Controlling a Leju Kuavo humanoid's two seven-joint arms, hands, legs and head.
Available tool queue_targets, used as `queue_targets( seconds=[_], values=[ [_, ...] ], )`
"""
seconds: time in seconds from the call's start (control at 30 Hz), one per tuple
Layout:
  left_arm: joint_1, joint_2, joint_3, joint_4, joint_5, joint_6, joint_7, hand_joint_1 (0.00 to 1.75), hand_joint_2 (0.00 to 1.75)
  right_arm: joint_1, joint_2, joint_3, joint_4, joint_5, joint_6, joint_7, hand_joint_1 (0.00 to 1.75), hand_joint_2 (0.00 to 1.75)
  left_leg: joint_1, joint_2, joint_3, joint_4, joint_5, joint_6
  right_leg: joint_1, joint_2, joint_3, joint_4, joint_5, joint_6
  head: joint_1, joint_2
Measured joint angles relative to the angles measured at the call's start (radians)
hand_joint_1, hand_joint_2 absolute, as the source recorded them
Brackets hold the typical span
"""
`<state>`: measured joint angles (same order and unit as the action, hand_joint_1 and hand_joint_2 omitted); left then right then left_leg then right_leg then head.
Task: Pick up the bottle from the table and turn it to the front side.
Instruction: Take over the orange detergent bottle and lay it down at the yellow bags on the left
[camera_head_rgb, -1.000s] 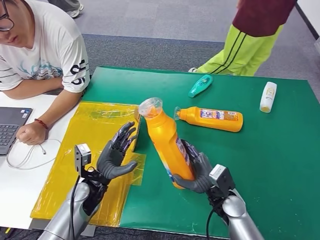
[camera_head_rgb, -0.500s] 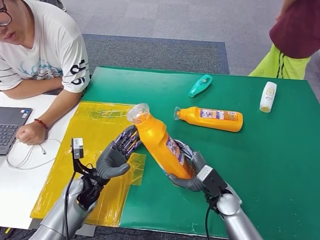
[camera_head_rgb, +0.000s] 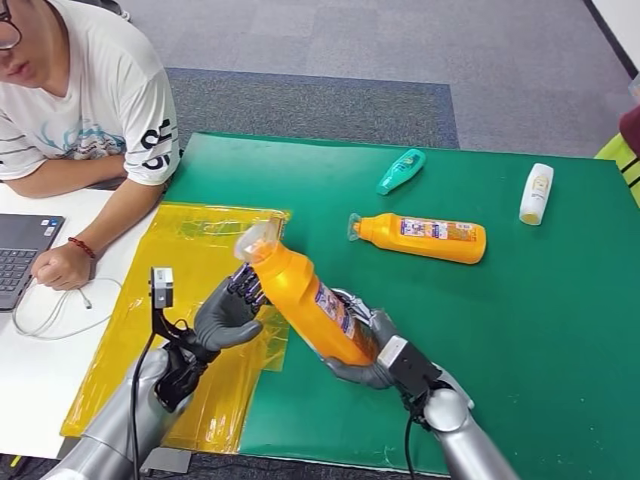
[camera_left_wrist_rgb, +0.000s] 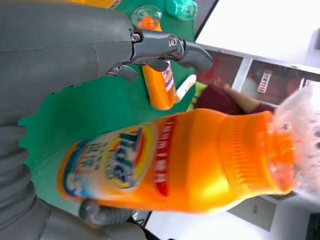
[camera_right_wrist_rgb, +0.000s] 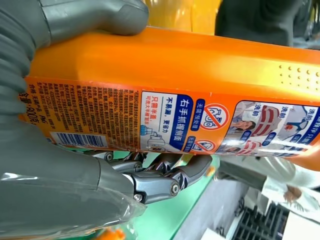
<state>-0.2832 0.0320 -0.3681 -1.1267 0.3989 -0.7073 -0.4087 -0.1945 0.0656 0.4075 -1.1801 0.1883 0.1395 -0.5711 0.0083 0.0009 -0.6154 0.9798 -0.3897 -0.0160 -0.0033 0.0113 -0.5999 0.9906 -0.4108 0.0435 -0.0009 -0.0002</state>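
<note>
1. Two orange detergent bottles on show: one held aloft (camera_head_rgb: 313, 305), one lying flat (camera_head_rgb: 423, 238) on the green table (camera_head_rgb: 543, 300).
2. Held bottle: tilted well over above the table's near left part, clear-wrapped cap (camera_head_rgb: 255, 240) pointing up and toward the left hand, base low in the right hand.
3. Right hand (camera_head_rgb: 368, 352): wrapped around the bottle's lower body, thumb pressing one side and darker fingers (camera_right_wrist_rgb: 166, 177) curled under the other, seen close in the right wrist view; barcode and back label (camera_right_wrist_rgb: 113, 122) facing that camera.
4. Left hand (camera_head_rgb: 226, 312): raised beside the bottle's neck, fingers spread, fingertips (camera_head_rgb: 247, 283) at or just beside the orange shoulder; cannot tell whether touching.
5. Left wrist view: front label with blue and yellow logo (camera_left_wrist_rgb: 113, 162) facing that camera, bottle lying between thumb and fingers of the spread hand, not clearly gripped.
6. Lying orange bottle: on its side past the held one, cap toward the robot's left, well apart from both hands.
7. Teal bottle (camera_head_rgb: 401, 170) lying farther back; white bottle (camera_head_rgb: 536, 193) near the far right of the table.
8. Yellow plastic sheet (camera_head_rgb: 181, 300) spread over the table's left edge, under the left hand.
9. Seated at the left: person in white T-shirt (camera_head_rgb: 90, 100), hand by a laptop (camera_head_rgb: 23, 255) on a white desk (camera_head_rgb: 38, 360).
</note>
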Motion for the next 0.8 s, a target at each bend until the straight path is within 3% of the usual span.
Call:
queue_targets(
  seconds=[0.47,0.8],
  values=[
    [-0.05,-0.005,-0.012,0.06,-0.002,-0.044,-0.027,0.0,1.75,-0.018,0.009,0.069,0.047,-0.006,0.042,0.001,1.75,1.75,0.0,0.0,0.0,0.0,0.0,0.0,0.0,0.0,0.0,0.0,0.0,0.0,0.0,0.0],
    [-0.078,-0.018,-0.028,0.109,0.021,-0.077,-0.026,0.0,1.75,-0.045,0.01,0.078,0.076,-0.009,0.023,0.003,1.75,1.75,0.0,0.0,0.0,0.0,0.0,0.0,0.0,0.0,0.0,0.0,0.0,0.0,0.0,0.0]
  ],
)
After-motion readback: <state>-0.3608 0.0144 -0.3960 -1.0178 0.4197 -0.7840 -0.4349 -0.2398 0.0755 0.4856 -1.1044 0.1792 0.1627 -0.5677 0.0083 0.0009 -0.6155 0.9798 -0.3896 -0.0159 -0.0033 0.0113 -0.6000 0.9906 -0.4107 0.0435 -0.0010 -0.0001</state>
